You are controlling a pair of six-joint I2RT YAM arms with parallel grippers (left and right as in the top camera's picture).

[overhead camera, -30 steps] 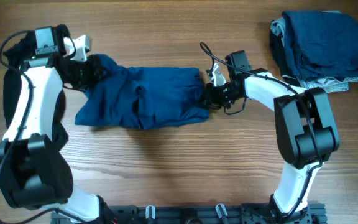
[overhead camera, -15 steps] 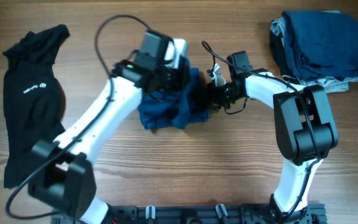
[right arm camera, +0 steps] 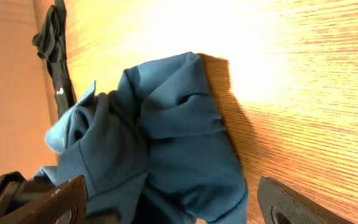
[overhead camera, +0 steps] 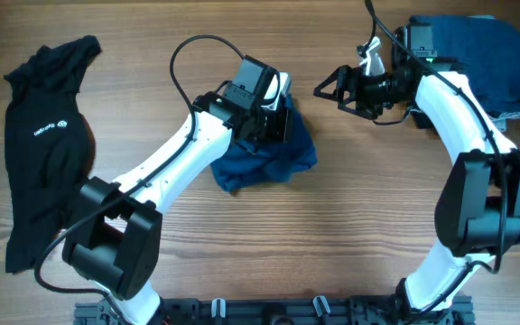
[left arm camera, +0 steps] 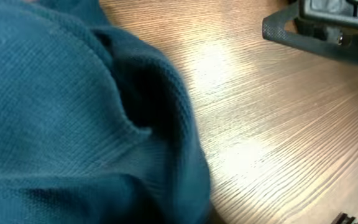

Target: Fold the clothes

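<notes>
Overhead showed the wooden table [overhead camera: 350, 235] carrying three lots of cloth: a long black garment [overhead camera: 48, 144] laid out at the left edge, a folded stack [overhead camera: 468, 54] in the far right corner, and between them a teal garment [overhead camera: 269, 161] bunched in a rumpled heap at mid-table. The left gripper [overhead camera: 273, 117] sat on the heap's upper edge. Its wrist view was half filled with teal fabric, so whether it pinched the cloth could not be told. The right gripper [overhead camera: 334, 90] hung apart from the heap, near the stack, its fingers [right arm camera: 55, 199] spread wide and empty. Judging by the bunching, the fold looked only half made. Next, the cloth would need flattening and its edges squaring.
</notes>
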